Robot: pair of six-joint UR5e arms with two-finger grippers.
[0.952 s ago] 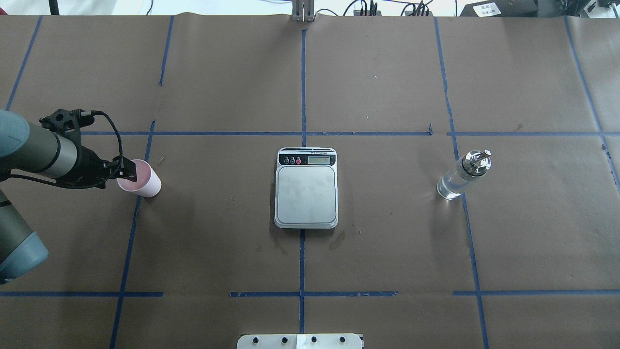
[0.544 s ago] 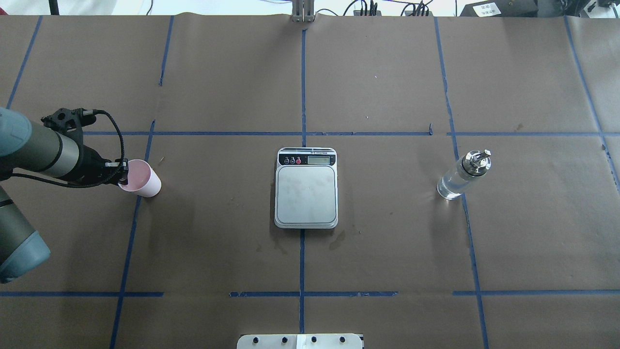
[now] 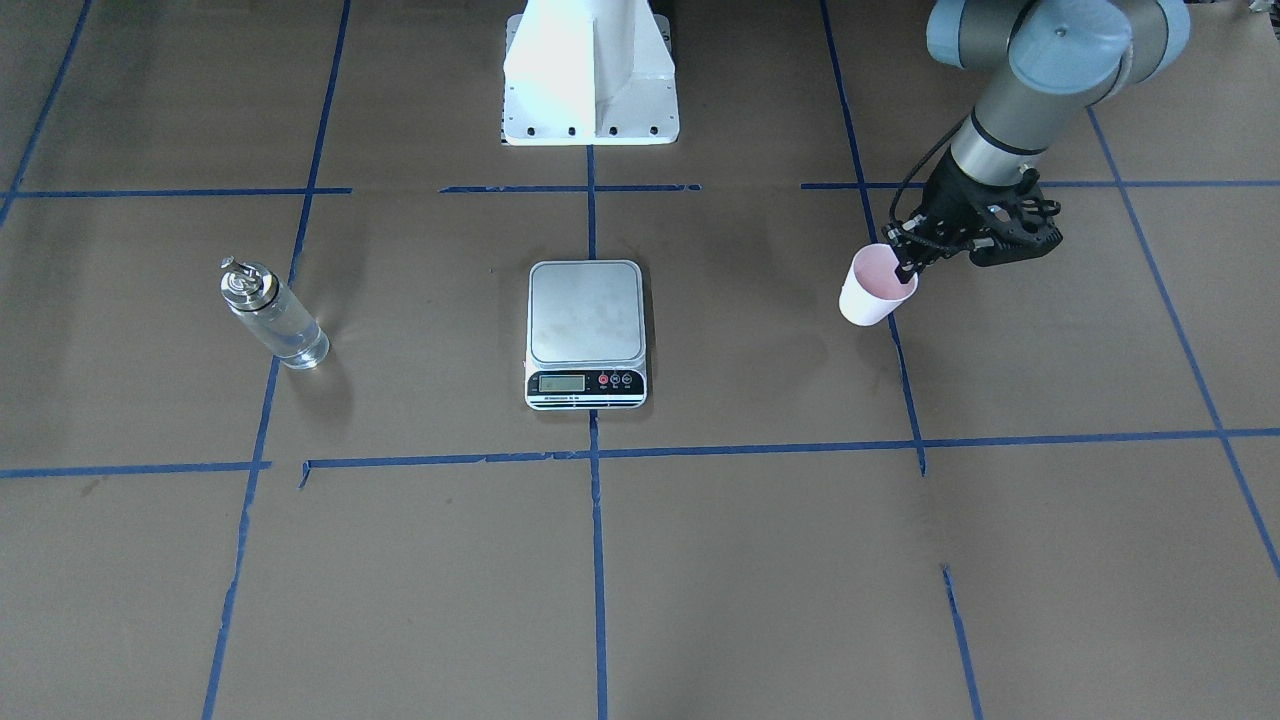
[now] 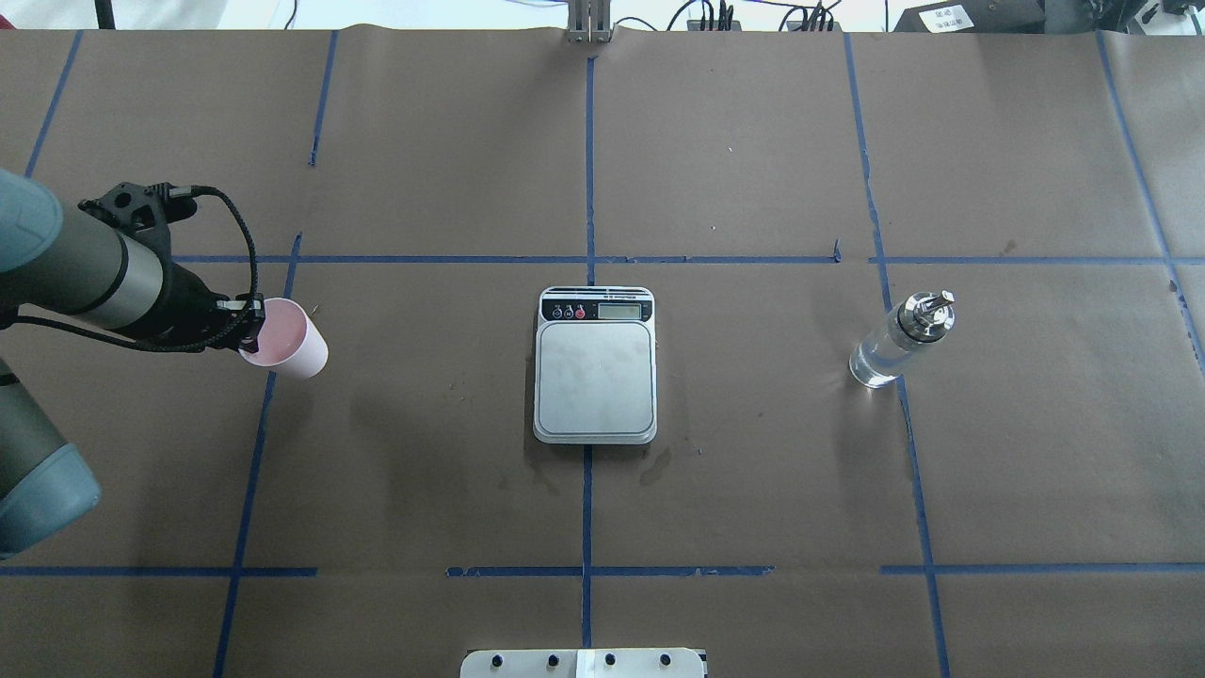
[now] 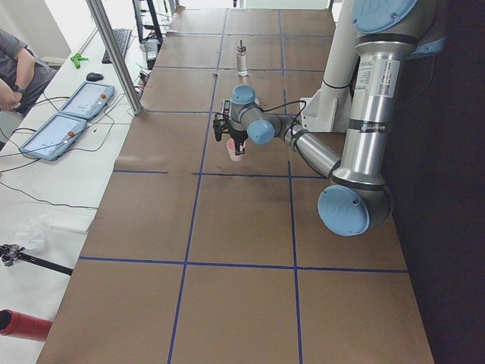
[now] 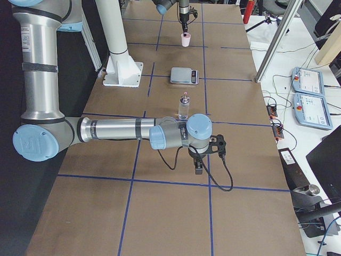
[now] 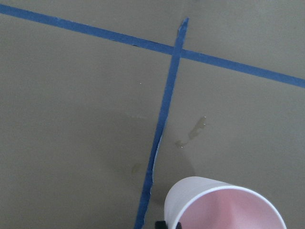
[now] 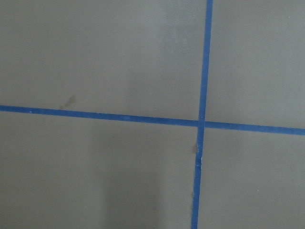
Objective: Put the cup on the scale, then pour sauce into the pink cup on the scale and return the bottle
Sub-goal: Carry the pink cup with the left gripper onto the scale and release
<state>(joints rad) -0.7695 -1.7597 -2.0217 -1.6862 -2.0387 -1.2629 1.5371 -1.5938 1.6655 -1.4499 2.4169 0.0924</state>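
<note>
Overhead and front cameras, opposed, share the scale [image 4: 595, 367].

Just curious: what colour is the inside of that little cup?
Pale pink inside, whitish outside; the cup shows best in the left wrist view.

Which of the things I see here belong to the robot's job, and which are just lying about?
Belong to the job: cup, gripped at its rim by the left hand; scale; bottle.

Just lying about: blue tape lines; tablets and keyboard on the side table.
</note>
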